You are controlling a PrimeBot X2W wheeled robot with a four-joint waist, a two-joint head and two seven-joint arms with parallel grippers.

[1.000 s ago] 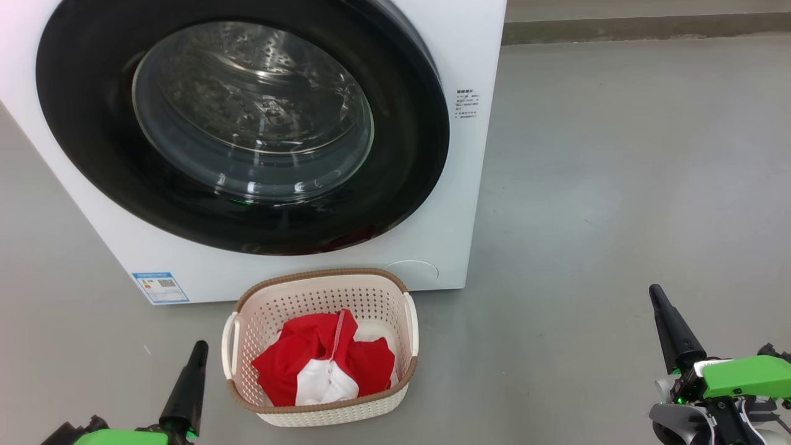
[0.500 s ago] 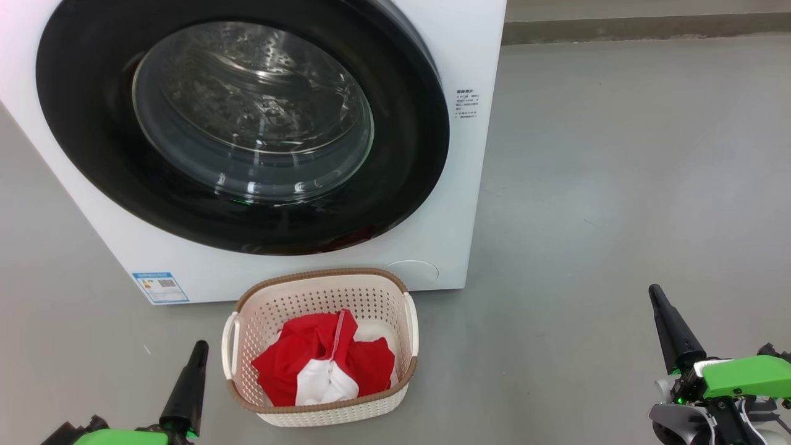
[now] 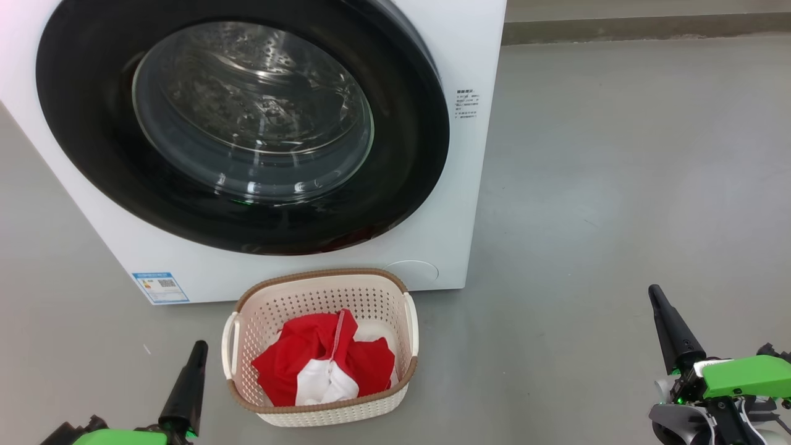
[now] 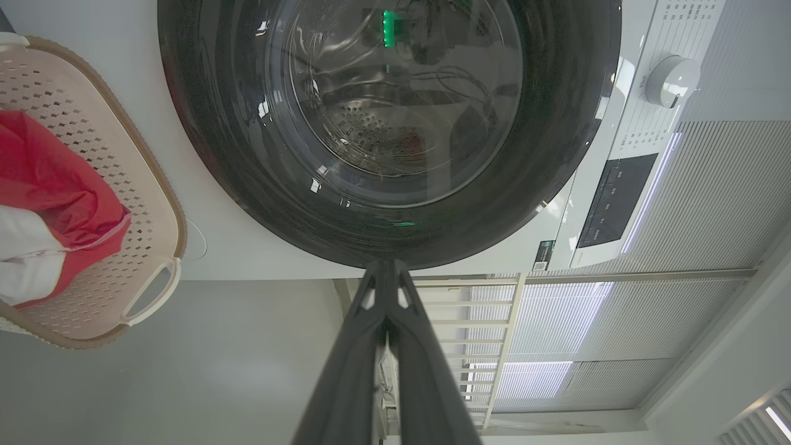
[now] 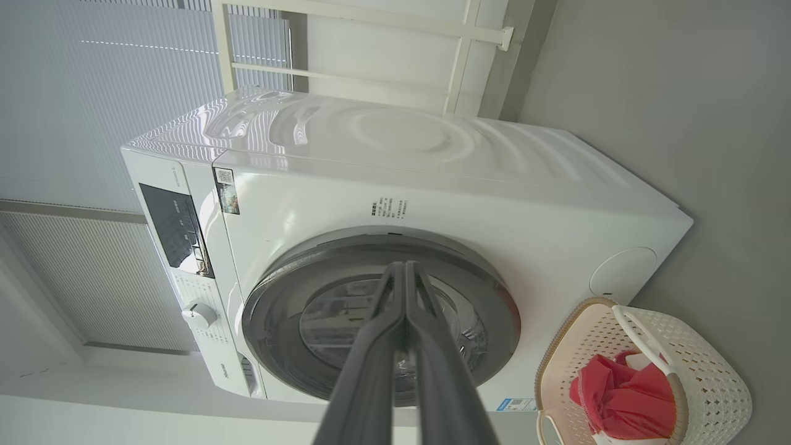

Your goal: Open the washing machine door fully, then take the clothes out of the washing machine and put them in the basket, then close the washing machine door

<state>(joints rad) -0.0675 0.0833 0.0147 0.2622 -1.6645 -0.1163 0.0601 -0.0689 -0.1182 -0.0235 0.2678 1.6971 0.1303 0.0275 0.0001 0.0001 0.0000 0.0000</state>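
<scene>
Resting in the basket point(image 3: 321, 273) on the floor, the clothes point(image 3: 309, 361) are seen bundled, red and white. The washing machine door point(image 3: 241, 123) is shut against the washing machine point(image 3: 457, 185), just beyond the basket. The left claw point(image 3: 199, 347) is held near the basket's left side, fingers pressed together. The right claw point(image 3: 655, 294) is parked well off to the right, likewise pressed together.
</scene>
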